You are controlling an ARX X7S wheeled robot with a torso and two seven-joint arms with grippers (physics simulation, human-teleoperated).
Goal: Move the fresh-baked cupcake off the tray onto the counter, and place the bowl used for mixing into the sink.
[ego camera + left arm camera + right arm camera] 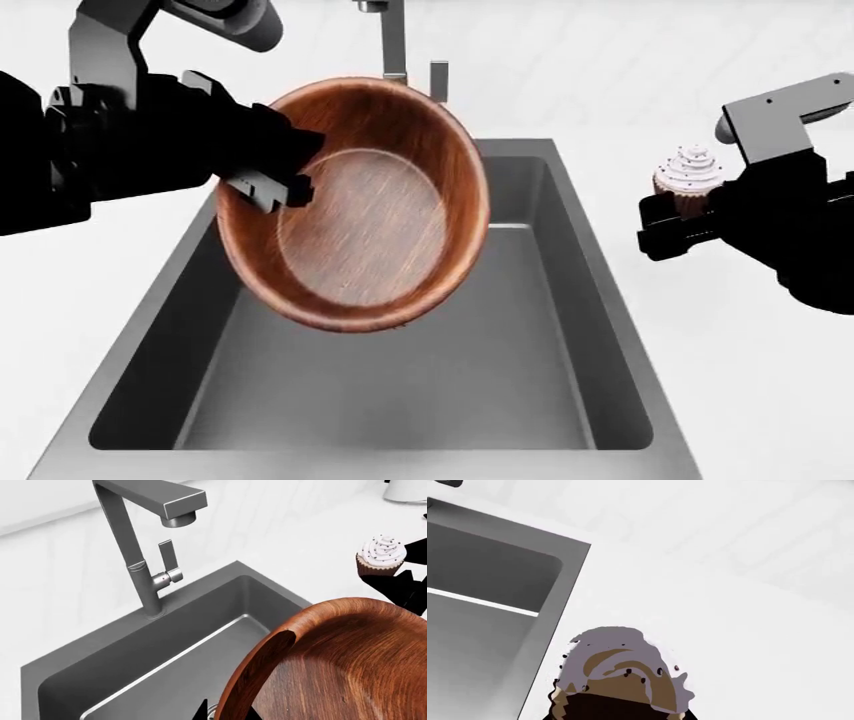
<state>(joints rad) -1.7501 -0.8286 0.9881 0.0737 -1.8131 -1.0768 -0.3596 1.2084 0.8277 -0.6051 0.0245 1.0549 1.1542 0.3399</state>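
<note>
The reddish-brown wooden bowl [354,210] hangs tilted above the dark grey sink [534,400], its opening turned toward the head camera. My left gripper [274,185] is shut on the bowl's left rim; in the left wrist view the rim [267,670] passes between the two black fingertips of that gripper [227,711]. The cupcake [687,178], white frosting over a brown wrapper, is held in my right gripper [674,215] above the white counter [747,380], just right of the sink. It fills the near part of the right wrist view as the cupcake [620,670]. The tray is out of view.
A tall steel faucet [391,40] with a side lever [168,560] stands at the sink's back edge, just behind the bowl. The sink basin [133,655] lies below the bowl. A white object [407,490] sits on the counter far behind the cupcake [381,555].
</note>
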